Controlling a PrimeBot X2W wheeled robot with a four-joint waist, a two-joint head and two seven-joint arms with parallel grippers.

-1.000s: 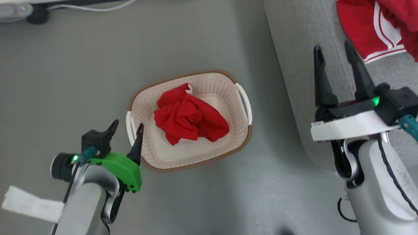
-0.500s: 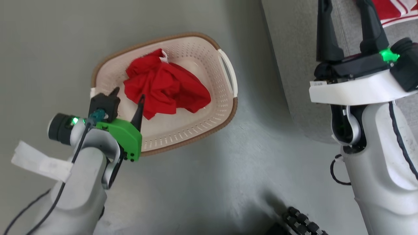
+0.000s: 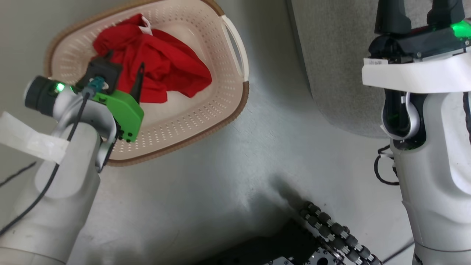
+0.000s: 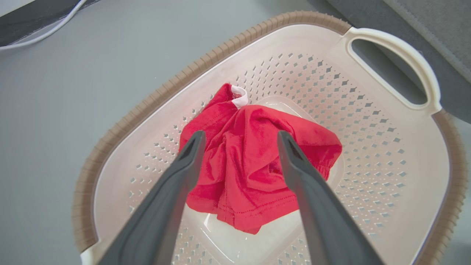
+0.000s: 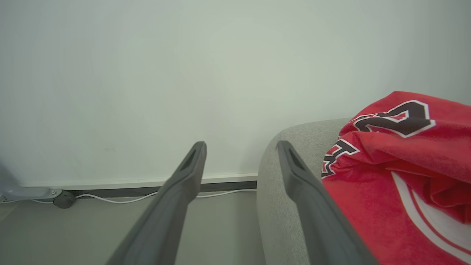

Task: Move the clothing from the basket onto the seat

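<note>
A crumpled plain red piece of clothing (image 3: 158, 70) (image 4: 250, 165) lies in the cream perforated basket (image 3: 206, 121) (image 4: 220, 51) on the floor. My left gripper (image 3: 125, 60) (image 4: 240, 135) hangs open just above that garment, one finger to each side of its middle, holding nothing. At the right stands the grey seat (image 3: 331, 55) (image 5: 287, 184). On it lies more red clothing (image 5: 397, 176), with black-and-white numerals and white stripes. My right gripper (image 5: 241, 145) is open and empty by the seat's edge; its fingers (image 3: 392, 14) run off the head view's top.
The basket has a white handle (image 4: 404, 55) on its seat side. Part of my wheeled base with black rollers (image 3: 331, 232) lies at the bottom. A white cable and a small device (image 5: 64, 198) run along the wall. Grey floor separates basket and seat.
The head view has tipped down, so the whole picture has shifted. My left gripper has gone from the basket's near rim to over the red garment. Both grippers stay open.
</note>
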